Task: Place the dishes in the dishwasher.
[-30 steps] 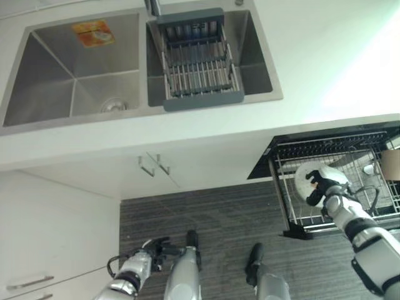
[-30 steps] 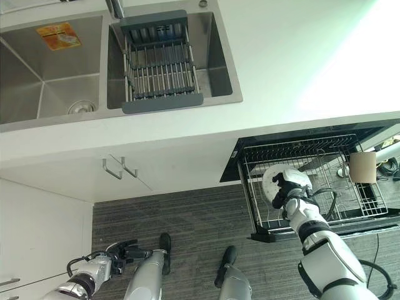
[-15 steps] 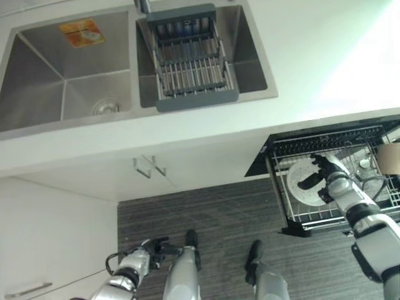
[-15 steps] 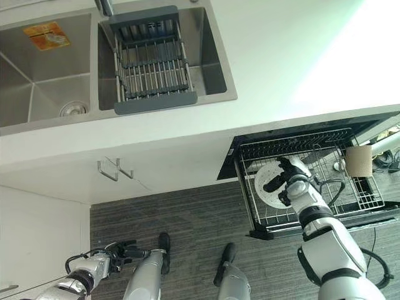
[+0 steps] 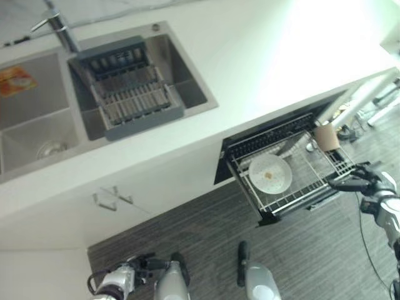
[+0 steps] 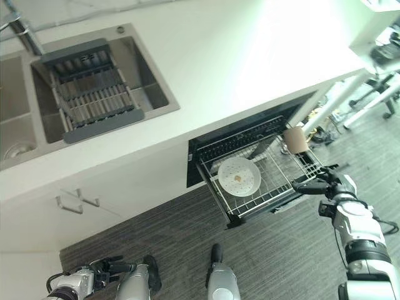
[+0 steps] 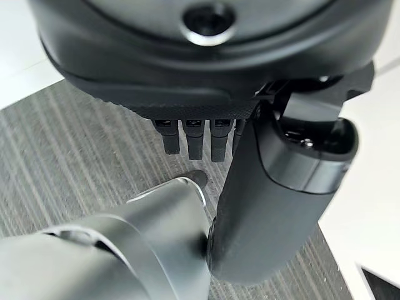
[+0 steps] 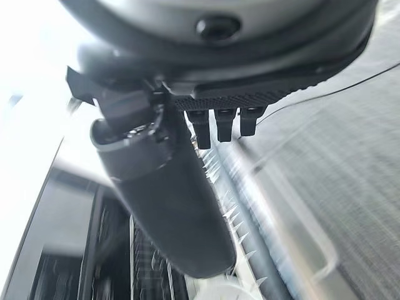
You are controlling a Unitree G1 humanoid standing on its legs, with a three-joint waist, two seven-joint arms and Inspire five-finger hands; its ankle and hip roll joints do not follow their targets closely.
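Observation:
A white plate (image 5: 270, 174) lies flat in the pulled-out dishwasher rack (image 5: 314, 177), toward its left side, with a small brown speck at its middle. A brown cup (image 5: 325, 136) stands at the rack's far right corner. My right hand (image 5: 367, 182) hovers just off the rack's right front corner, open and holding nothing, its straight fingers pointing toward the rack. In the right wrist view the right hand (image 8: 219, 50) looks along the rack's wires. My left hand (image 5: 133, 276) hangs low over the floor at the lower left, open and holding nothing.
A double sink (image 5: 31, 131) is set in the white counter, with a grey drying basket (image 5: 128, 94) in its right bowl and a tap (image 5: 59, 28) behind it. White cabinet doors with two handles (image 5: 112, 197) stand under the sink. Metal legs (image 6: 375, 103) stand at the far right.
My right hand has let go of the plate, which now lies flat in the rack, and has drawn back to the rack's right. The camera has turned toward the right.

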